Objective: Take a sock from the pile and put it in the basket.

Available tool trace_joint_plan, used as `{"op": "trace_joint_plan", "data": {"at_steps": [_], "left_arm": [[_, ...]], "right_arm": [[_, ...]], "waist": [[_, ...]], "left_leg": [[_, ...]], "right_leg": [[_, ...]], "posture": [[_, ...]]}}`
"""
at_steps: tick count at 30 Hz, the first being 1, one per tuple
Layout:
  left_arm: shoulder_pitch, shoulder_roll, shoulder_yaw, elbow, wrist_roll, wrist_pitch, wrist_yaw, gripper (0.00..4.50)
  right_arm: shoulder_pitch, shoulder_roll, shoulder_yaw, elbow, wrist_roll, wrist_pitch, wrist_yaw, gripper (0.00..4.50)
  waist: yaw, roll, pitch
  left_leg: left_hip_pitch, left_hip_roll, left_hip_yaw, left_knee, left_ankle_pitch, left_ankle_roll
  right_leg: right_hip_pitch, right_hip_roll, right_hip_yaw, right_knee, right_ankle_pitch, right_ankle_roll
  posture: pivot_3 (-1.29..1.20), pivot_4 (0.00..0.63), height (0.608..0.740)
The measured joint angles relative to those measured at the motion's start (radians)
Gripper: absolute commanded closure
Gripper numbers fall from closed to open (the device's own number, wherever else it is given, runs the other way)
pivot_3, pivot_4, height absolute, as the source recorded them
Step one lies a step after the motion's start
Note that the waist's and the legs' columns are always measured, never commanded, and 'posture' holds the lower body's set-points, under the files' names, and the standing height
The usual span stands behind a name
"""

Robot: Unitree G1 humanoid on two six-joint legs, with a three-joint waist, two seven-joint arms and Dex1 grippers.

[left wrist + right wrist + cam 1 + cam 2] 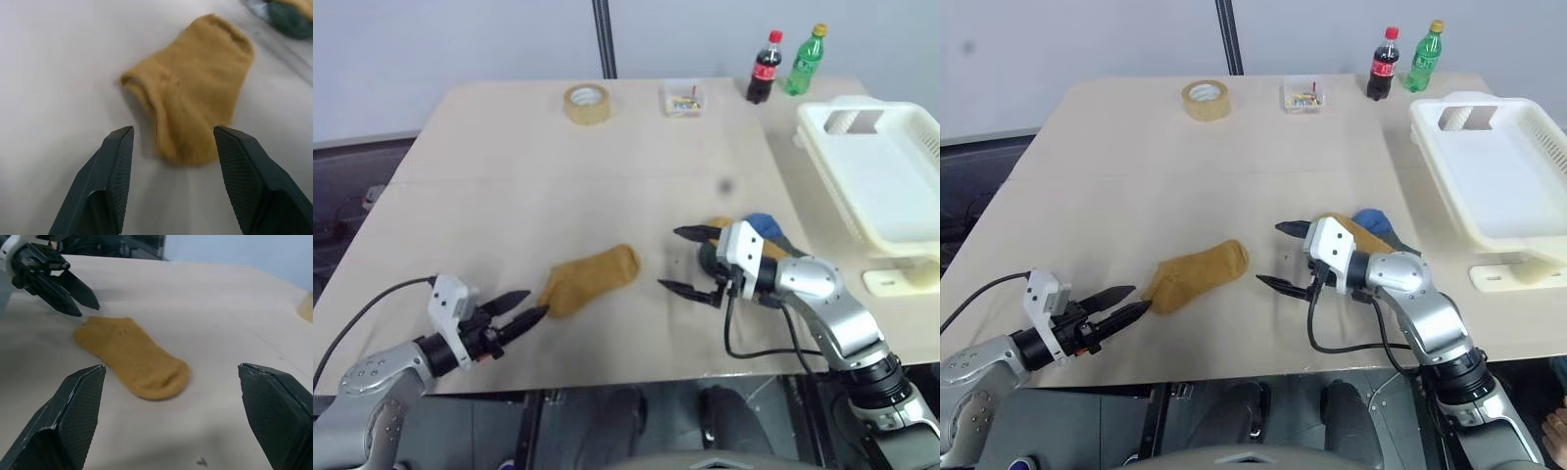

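A single mustard yellow sock lies flat on the tan table, apart from the pile of yellow, blue and dark socks at centre right. My left gripper is open just short of the sock's near end, with nothing between its fingers. My right gripper is open wide, pointing left toward the sock from in front of the pile, and holds nothing. In the right wrist view the sock lies ahead, with the left gripper beyond it. The white slotted basket stands at the table's right side and is empty.
A roll of tape, a small clear box, a cola bottle and a green bottle stand along the far edge. A small white piece lies in front of the basket. The table's near edge runs just below both grippers.
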Motion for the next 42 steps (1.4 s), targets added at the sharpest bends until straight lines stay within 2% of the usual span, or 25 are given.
{"op": "trace_joint_plan", "data": {"at_steps": [4,11,14,15,16,18,24,27,28,30,33,36,38,39,40,41,42], "left_arm": [[-0.009,-0.105,-0.046,-0.055,0.03,0.039,0.151,1.73],[-0.041,-0.103,-0.082,-0.067,0.05,0.062,0.193,1.73],[-0.063,-0.097,-0.083,-0.04,0.048,0.065,0.174,2.47],[-0.071,-0.089,-0.085,-0.027,0.047,0.067,0.163,3.08],[-0.076,-0.085,-0.087,-0.02,0.047,0.067,0.157,3.4],[-0.091,-0.083,-0.091,-0.002,0.046,0.068,0.145,4.38],[-0.105,-0.097,-0.073,0.011,0.017,0.071,0.147,4.48],[-0.108,-0.11,0.038,-0.017,-0.108,0.132,0.178,4.48],[-0.104,-0.09,0.077,-0.025,-0.169,0.175,0.169,4.48],[-0.077,0.015,0.164,-0.031,-0.276,0.274,0.128,4.48],[-0.055,0.218,0.335,0.009,-0.405,0.415,0.005,4.48],[-0.074,0.411,0.402,0.068,-0.487,0.557,-0.105,4.48],[-0.15,0.549,0.373,0.061,-0.532,0.638,-0.15,4.48],[-0.203,0.584,0.337,0.043,-0.553,0.657,-0.15,4.48],[-0.244,0.597,0.303,0.029,-0.564,0.662,-0.146,4.48],[-0.37,0.594,0.168,-0.001,-0.575,0.678,-0.101,4.48],[-0.423,0.576,0.086,-0.022,-0.565,0.684,-0.072,4.48]], "right_arm": [[0.001,-0.016,0.003,0.009,-0.006,-0.017,0.023,0.0],[0.039,-0.111,-0.051,-0.021,0.035,-0.018,0.083,0.0],[0.042,-0.114,-0.054,-0.021,0.034,-0.018,0.079,0.0],[0.042,-0.113,-0.054,-0.021,0.033,-0.018,0.074,0.0],[0.042,-0.112,-0.054,-0.021,0.034,-0.018,0.07,0.0],[0.045,-0.113,-0.057,-0.022,0.033,-0.018,0.063,0.0],[0.059,-0.113,-0.075,-0.024,0.032,-0.02,0.037,0.0],[0.071,-0.112,-0.085,-0.026,0.031,-0.025,0.024,0.0],[0.073,-0.112,-0.086,-0.027,0.031,-0.028,0.021,0.0],[0.083,-0.115,-0.093,-0.033,0.031,-0.032,0.019,0.0],[0.098,-0.12,-0.112,-0.035,0.031,-0.032,0.015,0.0],[0.12,-0.131,-0.137,-0.052,0.033,-0.031,0.006,0.0],[0.13,-0.14,-0.151,-0.063,0.036,-0.029,0.0,0.0],[0.135,-0.142,-0.16,-0.07,0.038,-0.027,-0.002,0.0],[0.136,-0.143,-0.163,-0.072,0.04,-0.024,-0.003,0.0],[0.152,-0.149,-0.176,-0.082,0.042,-0.016,-0.012,0.0],[0.16,-0.15,-0.18,-0.088,0.042,-0.012,-0.016,0.0]], "waist": [[0.002,0.0,0.0],[0.0,0.002,-0.001],[0.0,0.003,-0.001],[0.0,0.003,-0.001],[0.0,0.003,-0.001],[-0.001,0.003,-0.001],[0.0,0.003,-0.001],[-0.002,0.002,-0.001],[-0.002,0.002,-0.001],[-0.005,-0.002,0.001],[-0.005,0.001,0.003],[0.0,-0.002,0.005],[0.002,-0.003,0.005],[0.001,-0.002,0.006],[-0.001,-0.001,0.006],[-0.001,0.002,0.007],[-0.003,0.003,0.007]], "left_leg": [[0.0,-0.001,-0.001,0.0,0.0,0.0],[0.001,-0.001,0.0,0.0,0.0,0.0],[0.002,-0.001,0.0,0.0,0.0,0.0],[0.002,-0.001,0.0,0.0,0.0,0.0],[0.002,-0.001,0.0,0.0,0.0,0.0],[0.002,-0.001,0.0,0.0,0.0,0.0],[0.001,-0.001,0.0,0.0,0.0,0.0],[0.001,0.001,0.0,0.0,0.0,0.0],[0.001,0.001,0.0,0.0,0.0,0.0],[0.001,0.003,-0.001,0.0,0.0,-0.001],[0.001,0.001,0.0,0.0,0.0,-0.001],[0.001,-0.001,-0.001,0.001,0.0,-0.001],[0.0,-0.001,-0.003,0.002,0.0,-0.001],[0.0,-0.002,-0.003,0.002,0.0,0.0],[0.001,-0.002,-0.002,0.002,0.0,0.0],[0.001,-0.002,-0.001,0.001,0.0,-0.001],[0.001,-0.001,0.0,0.0,0.0,-0.001]], "right_leg": [[0.0,0.001,-0.001,0.001,0.0,0.0],[0.001,0.001,0.0,0.002,0.0,0.0],[0.001,0.002,0.0,0.002,0.0,0.0],[0.001,0.002,0.0,0.002,0.0,0.0],[0.001,0.002,0.0,0.002,0.0,0.0],[0.001,0.002,0.0,0.002,0.0,0.0],[0.001,0.001,0.0,0.001,0.0,0.0],[0.0,0.0,0.0,0.001,0.0,0.0],[0.0,0.001,0.0,0.002,0.0,0.0],[-0.001,0.002,-0.001,0.002,0.0,0.0],[-0.001,0.004,-0.001,0.003,-0.001,-0.001],[0.0,0.004,-0.003,0.002,-0.003,-0.004],[0.001,0.003,-0.005,0.001,-0.003,-0.003],[0.001,0.003,-0.005,0.001,-0.003,-0.003],[0.001,0.003,-0.004,0.001,-0.003,-0.003],[0.002,0.002,-0.002,0.001,-0.001,0.0],[0.001,0.003,-0.001,0.002,-0.001,0.0]], "posture": [[0.0,0.15,0.74],[0.0,0.15,0.74],[0.0,0.15,0.74],[0.0,0.15,0.74],[0.0,0.15,0.74],[0.0,0.15,0.74],[0.0,0.15,0.74],[0.0,0.15,0.74],[0.0,0.15,0.74],[0.0,0.15,0.74],[0.0,0.15,0.74],[0.0,0.15,0.74],[0.0,0.15,0.74],[0.0,0.15,0.74],[0.0,0.15,0.74],[0.0,0.15,0.74],[0.0,0.15,0.74]]}}
